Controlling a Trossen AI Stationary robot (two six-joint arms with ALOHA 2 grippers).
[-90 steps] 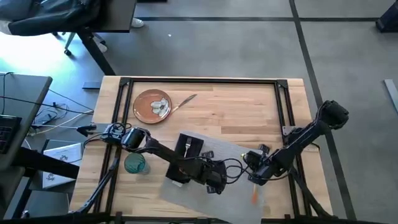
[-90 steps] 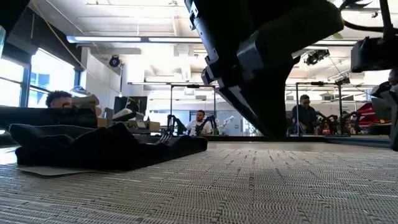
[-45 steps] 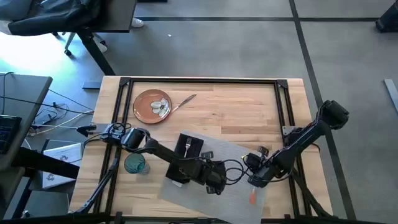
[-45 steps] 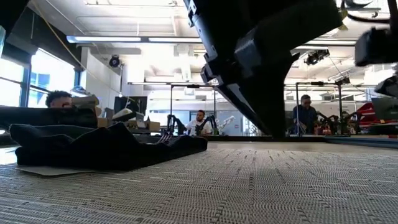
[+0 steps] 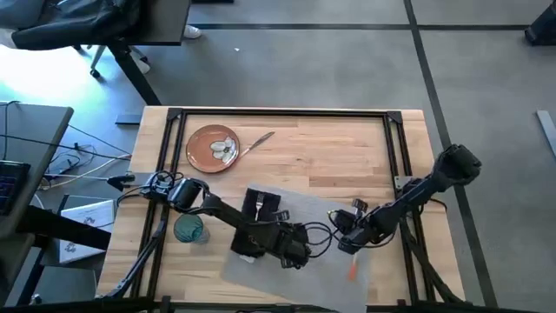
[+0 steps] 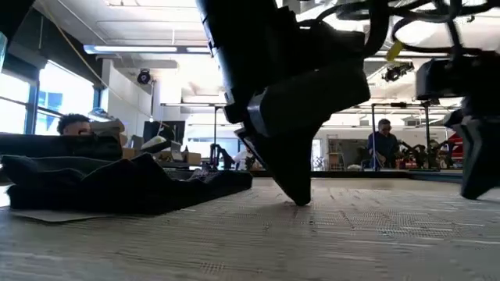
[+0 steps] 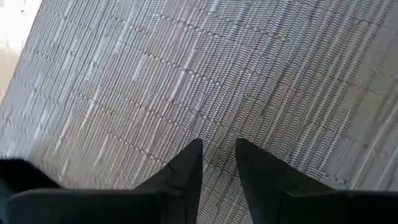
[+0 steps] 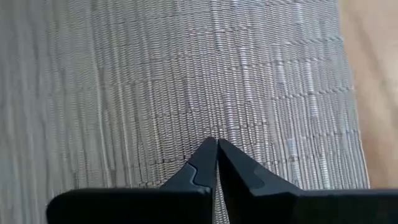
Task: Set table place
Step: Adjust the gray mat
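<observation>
High view alone shows plate (image 5: 213,148); wrist views: left gripper (image 7: 217,155) narrowly parted, right gripper (image 8: 216,148) closed, over placemat (image 8: 155,74).

A robotics lab or open-plan workshop. The low view shows a large hall with ceiling strip lights (image 6: 148,48), exposed ducts, tall windows (image 6: 47,94) and further black test frames (image 6: 234,129) with robot arms on benches. People (image 6: 383,144) sit or stand at those stations. The high view shows a grey concrete floor (image 5: 347,61) with dark seams, a wood table (image 5: 347,148) in a black frame, a desk (image 5: 35,139) with loose cables (image 5: 82,161), and an office chair (image 5: 78,22).
</observation>
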